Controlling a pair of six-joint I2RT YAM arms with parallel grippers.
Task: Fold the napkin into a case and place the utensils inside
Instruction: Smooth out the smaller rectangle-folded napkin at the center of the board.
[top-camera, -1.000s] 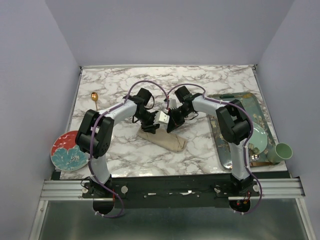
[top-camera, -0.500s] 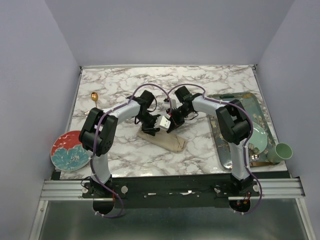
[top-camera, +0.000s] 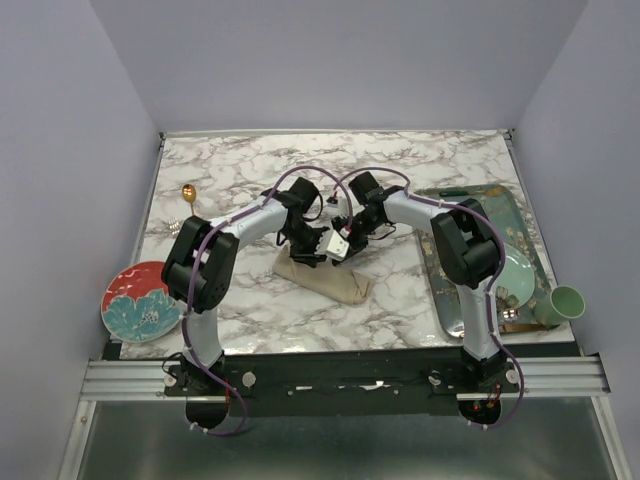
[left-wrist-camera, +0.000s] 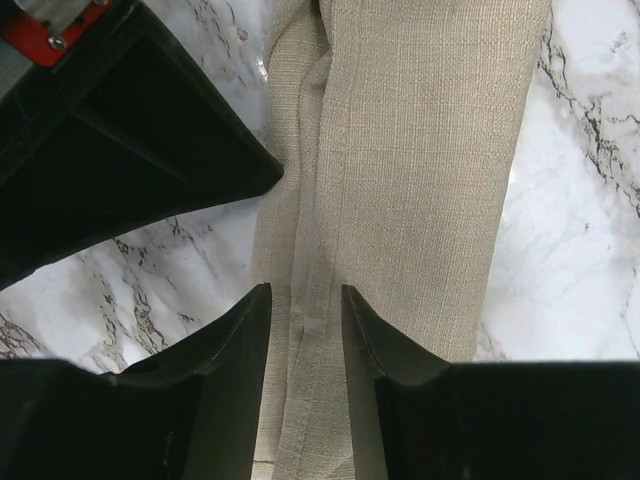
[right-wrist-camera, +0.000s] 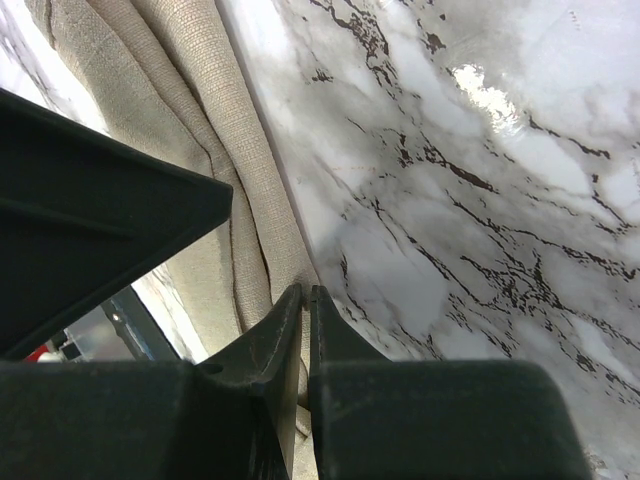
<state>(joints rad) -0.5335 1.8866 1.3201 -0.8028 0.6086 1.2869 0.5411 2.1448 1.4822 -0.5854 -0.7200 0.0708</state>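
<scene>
Your left pincer (left-wrist-camera: 305, 295), part-open, straddles the napkin (left-wrist-camera: 420, 150) seam, long axis far-left to near-right; right pincer (right-wrist-camera: 305, 292) pinches its edge.

White marble-pattern table (top-camera: 430, 170) with grey veins, glossy, walled on three sides. Lying on it:

- Napkin (top-camera: 338, 282), beige-tan, folded into a narrow oblong. It sits about mid-table, slanted, with its right end nearer the front edge. It lies flat on the marble, with layered folds visible along one long side.
- Gold spoon (top-camera: 188, 192) at far left, well apart from the napkin, bowl pointing toward the back wall.
- Red plate (top-camera: 140, 303) with a teal flower pattern, at the front-left corner, overhanging the left edge.
- Patterned tray (top-camera: 500, 205) along the right side, long axis running front to back.
- Pale green cup (top-camera: 565, 302), upright, in the tray's front-right corner.
</scene>
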